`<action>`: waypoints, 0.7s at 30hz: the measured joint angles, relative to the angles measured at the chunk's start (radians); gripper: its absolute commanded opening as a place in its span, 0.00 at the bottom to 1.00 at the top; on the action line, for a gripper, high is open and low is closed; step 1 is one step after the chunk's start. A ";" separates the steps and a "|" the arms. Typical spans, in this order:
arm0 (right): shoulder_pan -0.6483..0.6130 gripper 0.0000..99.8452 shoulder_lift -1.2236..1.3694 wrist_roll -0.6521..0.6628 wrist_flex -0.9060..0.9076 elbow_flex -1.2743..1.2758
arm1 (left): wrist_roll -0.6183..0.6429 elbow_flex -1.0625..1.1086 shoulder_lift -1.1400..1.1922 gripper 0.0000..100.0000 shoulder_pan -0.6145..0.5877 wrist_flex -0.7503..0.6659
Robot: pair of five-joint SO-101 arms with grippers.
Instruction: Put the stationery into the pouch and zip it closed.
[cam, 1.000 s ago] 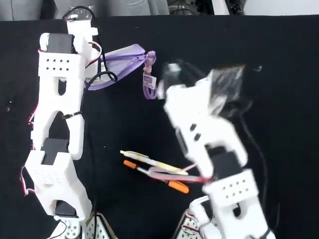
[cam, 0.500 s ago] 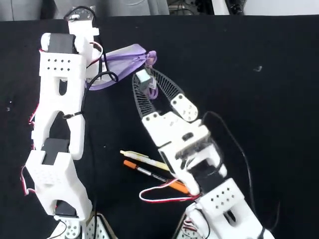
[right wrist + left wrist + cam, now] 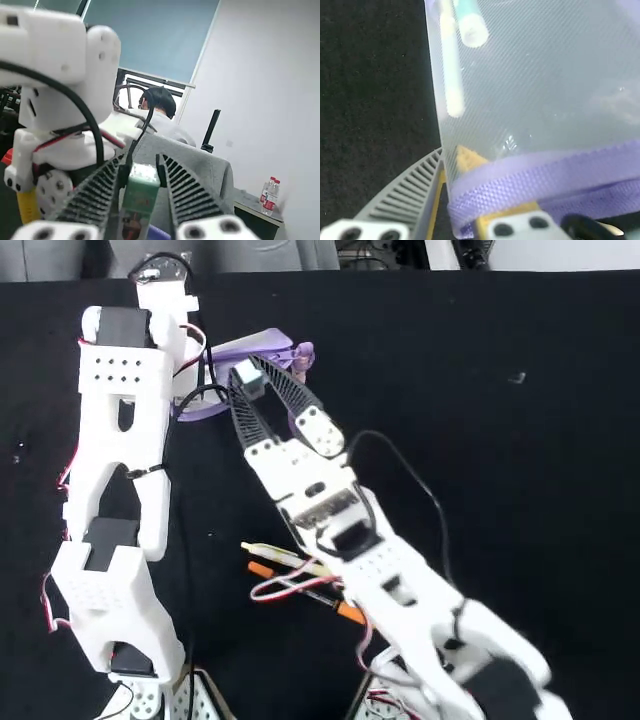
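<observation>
The purple-edged translucent pouch (image 3: 252, 346) lies at the back of the table beside the left arm (image 3: 120, 440). In the left wrist view my left gripper (image 3: 456, 167) is shut on the pouch's (image 3: 535, 100) zip edge, and two pens (image 3: 451, 60) show through its wall. My right gripper (image 3: 258, 392) is held just in front of the pouch, shut on a small green and white eraser (image 3: 247, 376). In the right wrist view the eraser (image 3: 138, 196) sits between the ribbed fingers (image 3: 186, 196). A yellow pen (image 3: 280, 556) and an orange pen (image 3: 336, 608) lie on the table.
The table (image 3: 520, 470) is covered in black cloth. The right arm's red and white cable (image 3: 285, 585) loops over the two loose pens. The left arm's white body (image 3: 50, 75) stands close in front of the right gripper.
The right arm has swung left and toward the back of the table, carrying the eraser up to the pouch. The left arm and the pouch have stayed still.
</observation>
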 measured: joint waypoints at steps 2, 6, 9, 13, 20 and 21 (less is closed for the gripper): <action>0.000 0.01 0.098 0.000 -0.089 -0.018 | 0.000 0.000 0.000 0.03 0.000 0.000; 0.002 0.01 0.233 0.000 -0.209 -0.041 | 0.000 0.000 0.000 0.03 0.000 0.000; 0.008 0.01 0.296 -0.002 -0.255 -0.048 | 0.000 0.000 0.002 0.03 0.003 0.000; 0.020 0.01 0.387 -0.002 -0.269 -0.081 | -0.006 0.000 0.002 0.03 0.008 0.000; 0.021 0.01 0.450 0.041 -0.433 -0.057 | -0.006 0.002 0.002 0.03 0.008 0.000; 0.021 0.01 0.451 0.054 -0.477 -0.046 | -0.006 0.002 0.002 0.03 0.008 0.000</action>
